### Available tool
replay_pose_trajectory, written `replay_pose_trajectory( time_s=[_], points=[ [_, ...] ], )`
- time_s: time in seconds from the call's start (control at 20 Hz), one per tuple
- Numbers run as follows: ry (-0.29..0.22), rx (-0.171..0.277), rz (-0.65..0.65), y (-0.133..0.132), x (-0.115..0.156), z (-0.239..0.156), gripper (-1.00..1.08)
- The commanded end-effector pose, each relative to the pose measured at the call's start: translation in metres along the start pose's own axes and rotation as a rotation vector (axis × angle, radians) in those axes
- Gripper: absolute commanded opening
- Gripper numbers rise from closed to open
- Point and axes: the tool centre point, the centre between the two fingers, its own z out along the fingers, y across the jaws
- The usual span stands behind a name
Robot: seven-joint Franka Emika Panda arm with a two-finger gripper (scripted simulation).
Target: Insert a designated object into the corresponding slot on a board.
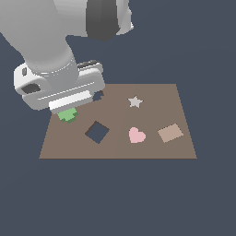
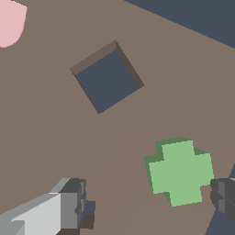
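In the wrist view the two fingers stand wide apart, one light grey finger (image 2: 69,204) and one dark finger (image 2: 224,198), and nothing is gripped between them. The gripper (image 2: 147,202) hovers low over the board (image 2: 46,128). The green cross (image 2: 180,171) lies flat on the board between the fingers, much nearer the dark finger, whose tip looks to be at or just beside one lobe; whether they touch cannot be told. A wide stretch of bare board separates the cross from the light finger.

Beyond the cross, farther from the fingers, is the square hole (image 2: 109,77), set like a diamond and open to the dark floor below. Farther still, at the picture's edge, shows part of the pink heart (image 2: 10,25).

In the exterior view the gripper (image 1: 69,105) hides only the far part of the cross (image 1: 68,115), which sits near the board's edge on the exterior view's left. The slot (image 1: 98,96) is just beside the hand's body, partly covered by it. The heart (image 1: 136,135), grey star (image 1: 134,101) and tan square (image 1: 170,132) lie well apart from the fingers.
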Motion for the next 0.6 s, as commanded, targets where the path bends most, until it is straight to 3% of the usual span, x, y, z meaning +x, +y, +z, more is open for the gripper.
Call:
replay_pose_trajectory(
  time_s=[0.0,0.55],
  points=[
    [0.0,0.003,-0.042,0.01,-0.003,0.009,1.0],
    [-0.004,0.011,-0.149,0.039,-0.008,0.034,1.0]
  ],
)
